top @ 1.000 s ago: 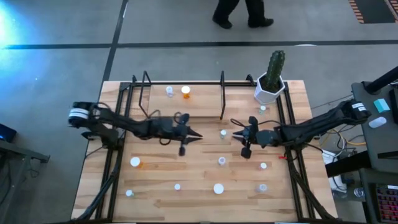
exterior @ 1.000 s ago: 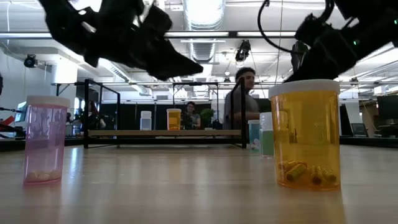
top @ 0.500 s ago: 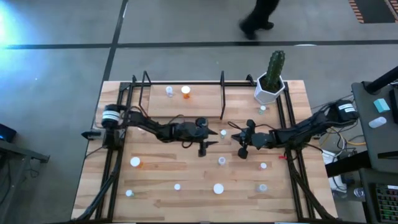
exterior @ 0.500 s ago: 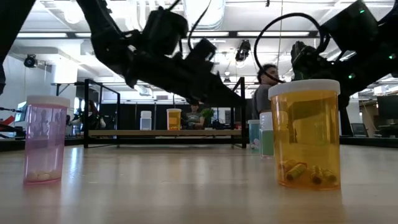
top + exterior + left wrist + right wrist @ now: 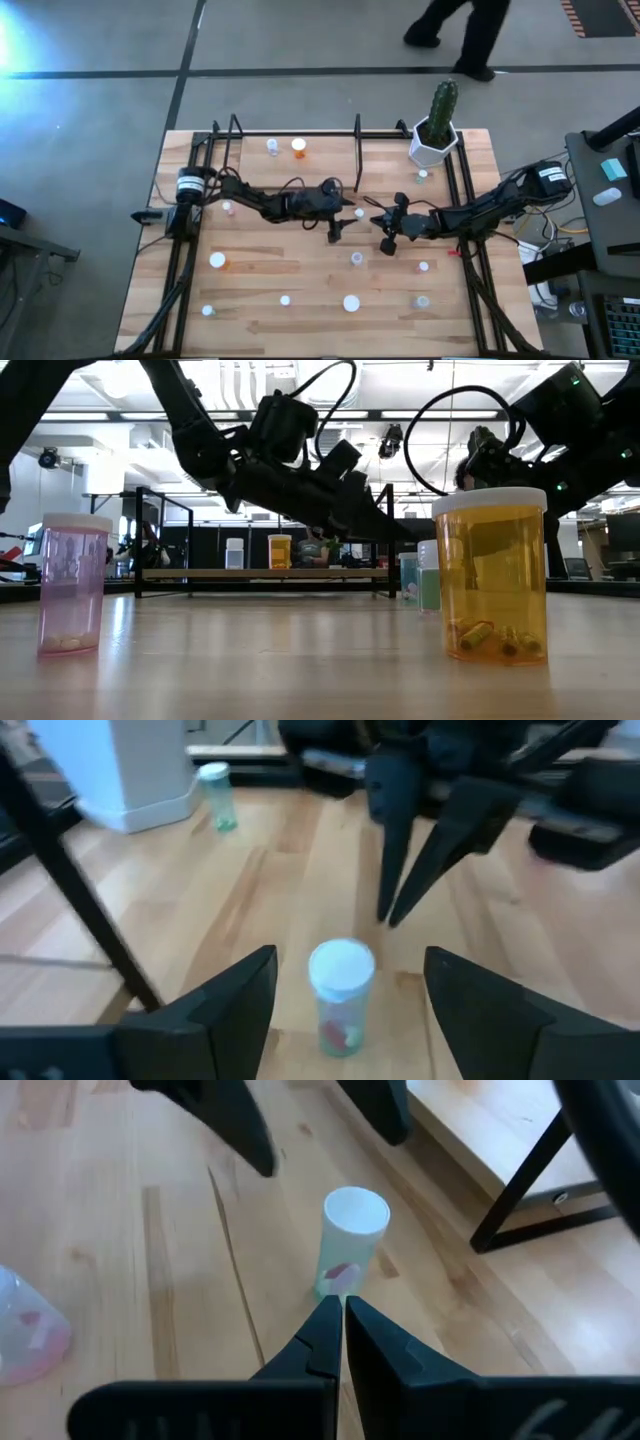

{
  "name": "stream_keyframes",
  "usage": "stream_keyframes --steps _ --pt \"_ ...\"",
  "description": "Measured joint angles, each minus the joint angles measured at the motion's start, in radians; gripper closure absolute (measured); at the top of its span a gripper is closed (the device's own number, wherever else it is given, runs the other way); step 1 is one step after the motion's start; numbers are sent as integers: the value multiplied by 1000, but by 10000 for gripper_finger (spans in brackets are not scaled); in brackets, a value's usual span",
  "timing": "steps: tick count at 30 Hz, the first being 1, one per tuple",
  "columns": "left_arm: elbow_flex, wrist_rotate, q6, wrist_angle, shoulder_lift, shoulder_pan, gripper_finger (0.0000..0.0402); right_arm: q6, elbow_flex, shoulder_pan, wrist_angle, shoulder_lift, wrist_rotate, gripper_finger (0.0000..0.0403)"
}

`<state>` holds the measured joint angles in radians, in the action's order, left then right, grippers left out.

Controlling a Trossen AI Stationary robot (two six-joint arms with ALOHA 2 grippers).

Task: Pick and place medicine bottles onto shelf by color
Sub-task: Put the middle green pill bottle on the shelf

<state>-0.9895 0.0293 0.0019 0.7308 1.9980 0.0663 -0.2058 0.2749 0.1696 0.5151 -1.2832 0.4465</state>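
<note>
A small bottle (image 5: 359, 213) with a white cap stands upright on the table (image 5: 250, 270), just in front of the shelf (image 5: 330, 160) post. The left gripper (image 5: 350, 1005) has its fingers spread to either side of the bottle, not touching it. The right gripper (image 5: 341, 1330) faces it from the opposite side, its fingers pressed together and empty, tips just short of the bottle. Other bottles stand scattered on the table; two stand on the shelf.
</note>
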Motion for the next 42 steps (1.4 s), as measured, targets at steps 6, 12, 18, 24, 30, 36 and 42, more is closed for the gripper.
stream_keyframes --steps 6,12,18,24,30,36,42 --pt "-3 -23 1 2 0 6 164 8 0 0 14 -1 0 394" --pt "-3 -21 1 1 0 16 164 19 0 0 23 -1 0 394" --pt "-78 -27 30 -176 -1 19 164 34 0 0 13 10 -10 394" --pt "-162 -34 39 -317 -4 19 164 40 0 2 -52 88 -27 394" --pt "-164 -22 34 -305 13 28 164 38 -4 3 -72 137 -27 394" --pt "-178 -24 33 -259 79 32 164 36 -5 3 -74 134 -27 394" --pt "-185 -25 32 -232 106 38 167 39 -8 3 -71 135 -27 394"
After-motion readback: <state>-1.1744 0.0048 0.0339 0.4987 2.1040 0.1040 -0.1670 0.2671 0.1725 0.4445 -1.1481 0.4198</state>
